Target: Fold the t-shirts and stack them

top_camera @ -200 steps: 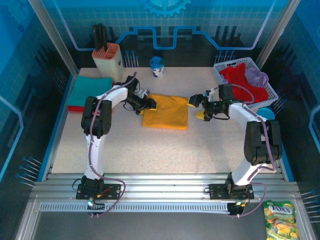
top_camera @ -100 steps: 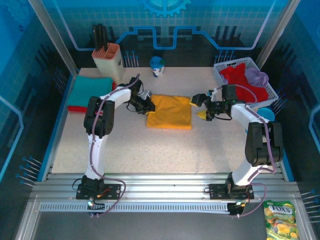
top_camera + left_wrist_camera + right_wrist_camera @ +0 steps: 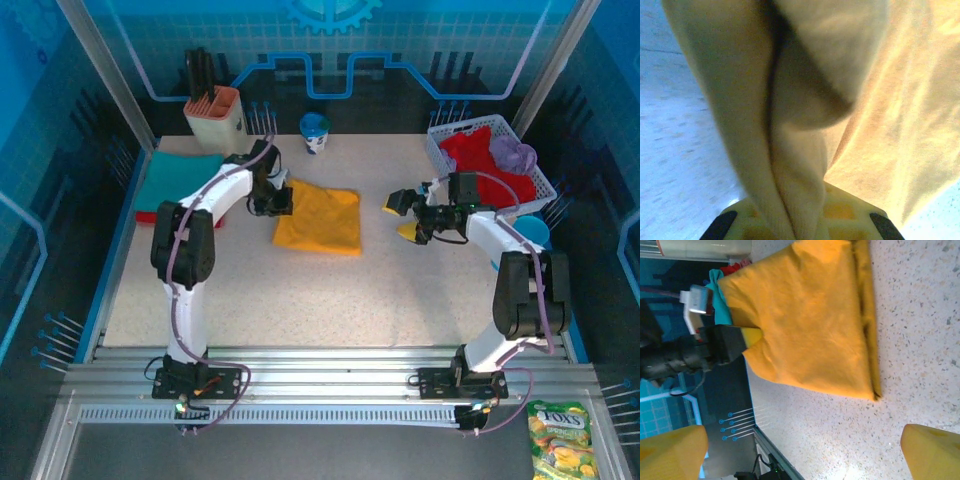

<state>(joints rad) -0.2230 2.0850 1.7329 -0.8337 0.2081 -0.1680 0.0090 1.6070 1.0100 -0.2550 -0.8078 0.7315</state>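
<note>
Left gripper (image 3: 281, 198) is clamped right down on the left edge of the mustard-yellow tee (image 3: 320, 222). On the left wrist camera I've got the cloth bunched into a thick fold, pinched between the yellow fingers (image 3: 842, 212). The tee itself is folded into a rough rectangle, lying a little skewed on the table (image 3: 300, 300), at about 12 o'clock from the table's middle.

Right gripper (image 3: 408, 215) hangs at the tee's 3 o'clock, well apart from it, jaws spread wide with nothing between them. Its wrist camera gives me both yellow fingertips (image 3: 935, 452) over bare speckled table, with the tee's folded edge lying beyond them.

Over at 10 o'clock there's a teal tee (image 3: 185, 172) folded flat on top of a red tee (image 3: 150, 216); the left gripper sits near that pile, on its right side, not touching it. At 2 o'clock the white mesh basket (image 3: 440, 150) holds a crumpled red tee (image 3: 480, 160) and a lavender tee (image 3: 515, 153), both heaped loosely and rising above the rim.
</note>
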